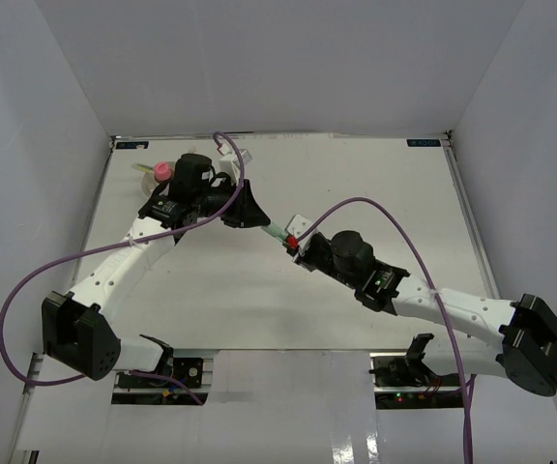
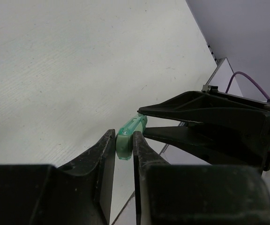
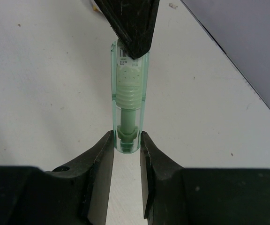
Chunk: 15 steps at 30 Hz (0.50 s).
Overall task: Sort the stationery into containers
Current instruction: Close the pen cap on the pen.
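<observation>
Green marker (image 3: 128,93), one, clamped endwise by left hand (image 2: 124,143), right hand (image 3: 127,143)

Top camera is looking down from above and behind the arm bases, covering the whole table (image 1: 356,184). Wrist cameras are looking out at close range along the left gripper (image 2: 124,136) and right gripper (image 3: 126,136), facing each other. All three are sharing the pale green marker (image 1: 277,232).
</observation>
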{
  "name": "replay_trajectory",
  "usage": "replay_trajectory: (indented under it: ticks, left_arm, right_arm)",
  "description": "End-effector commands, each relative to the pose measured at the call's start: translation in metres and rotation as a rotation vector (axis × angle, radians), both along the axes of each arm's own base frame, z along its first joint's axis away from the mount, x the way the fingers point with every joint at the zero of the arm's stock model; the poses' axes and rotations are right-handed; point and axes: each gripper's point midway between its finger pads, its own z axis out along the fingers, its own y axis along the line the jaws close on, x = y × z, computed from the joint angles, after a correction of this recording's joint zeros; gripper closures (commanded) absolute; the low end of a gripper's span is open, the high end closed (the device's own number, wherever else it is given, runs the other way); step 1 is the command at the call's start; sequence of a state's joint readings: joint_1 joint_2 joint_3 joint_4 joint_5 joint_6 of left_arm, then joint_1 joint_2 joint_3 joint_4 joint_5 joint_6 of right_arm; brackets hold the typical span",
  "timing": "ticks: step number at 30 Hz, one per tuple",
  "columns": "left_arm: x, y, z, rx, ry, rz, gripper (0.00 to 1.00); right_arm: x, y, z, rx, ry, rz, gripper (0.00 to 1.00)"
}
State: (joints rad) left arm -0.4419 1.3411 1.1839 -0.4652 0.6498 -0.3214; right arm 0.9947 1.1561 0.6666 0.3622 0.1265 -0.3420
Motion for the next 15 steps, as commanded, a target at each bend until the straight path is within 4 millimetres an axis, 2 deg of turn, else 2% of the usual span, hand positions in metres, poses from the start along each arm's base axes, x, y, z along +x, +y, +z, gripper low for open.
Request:
replay_trajectory:
  ticks: [1, 6, 15]
  left_arm:
    - [-0.026, -0.012, -0.022, 0.003, 0.113, -0.082, 0.73]
    - [-0.029, -0.019, -0.025, -0.005, 0.127, -0.097, 0.73]
    - [-0.033, -0.025, -0.034, 0.002, 0.145, -0.107, 0.71]
  right_arm:
    - [0.001, 0.021, 0.127, 0.320, -0.219, 0.051, 0.79]
    - [0.004, 0.024, 0.135, 0.329, -0.233, 0.049, 0.80]
    - [0.010, 0.015, 0.157, 0.353, -0.280, 0.017, 0.80]
